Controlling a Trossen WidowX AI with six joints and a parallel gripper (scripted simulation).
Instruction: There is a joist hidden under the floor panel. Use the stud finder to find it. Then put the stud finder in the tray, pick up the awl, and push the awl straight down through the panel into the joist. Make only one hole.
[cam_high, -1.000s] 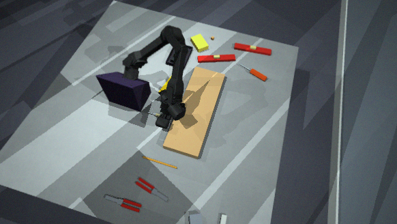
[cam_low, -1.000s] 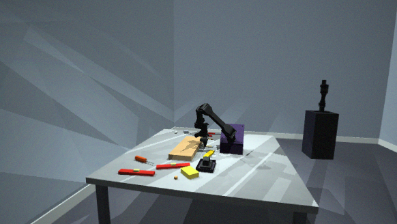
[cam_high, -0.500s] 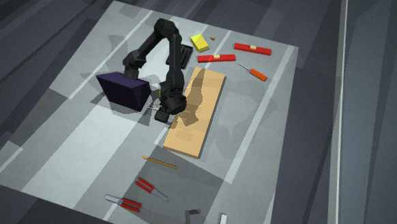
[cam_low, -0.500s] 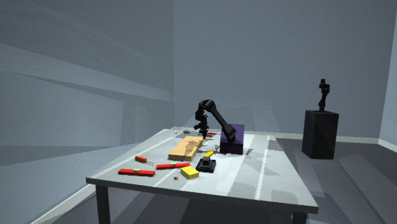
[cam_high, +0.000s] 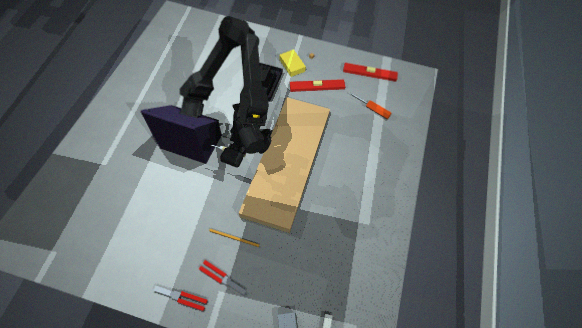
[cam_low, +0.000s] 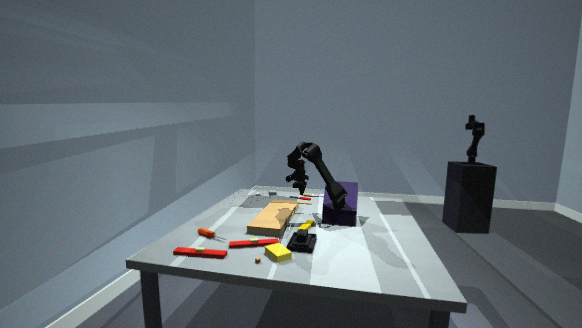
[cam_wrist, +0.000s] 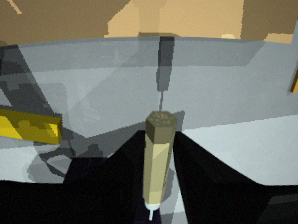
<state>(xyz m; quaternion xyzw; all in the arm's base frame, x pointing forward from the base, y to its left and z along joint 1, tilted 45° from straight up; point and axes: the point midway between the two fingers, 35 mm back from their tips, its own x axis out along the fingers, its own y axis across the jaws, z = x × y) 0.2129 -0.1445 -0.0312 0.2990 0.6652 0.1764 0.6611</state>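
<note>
My gripper (cam_wrist: 158, 137) is shut on the pale yellow handle of the awl (cam_wrist: 158, 167) (cam_high: 223, 148). The awl is off the table, its shadow falling apart from it, and its thin blade points toward the purple block. The gripper is between that block and the wooden floor panel (cam_high: 300, 150) (cam_low: 268, 214) (cam_wrist: 190, 17), beside the panel's long edge. No hole can be made out in the panel. A yellow bar (cam_low: 306, 225) (cam_wrist: 30, 127), possibly the stud finder, lies before the black tray (cam_low: 296, 248). A black shape stands in the tray; its identity is unclear.
The purple block (cam_high: 185, 132) (cam_low: 348, 200) is by the arm's base. Two red levels (cam_high: 317, 85) (cam_high: 370, 71), a yellow block (cam_high: 292, 62) and an orange screwdriver (cam_high: 378, 109) lie beyond one panel end. A pencil (cam_high: 234, 237) and red-handled pliers (cam_high: 215, 272) (cam_high: 194, 298) lie beyond the other.
</note>
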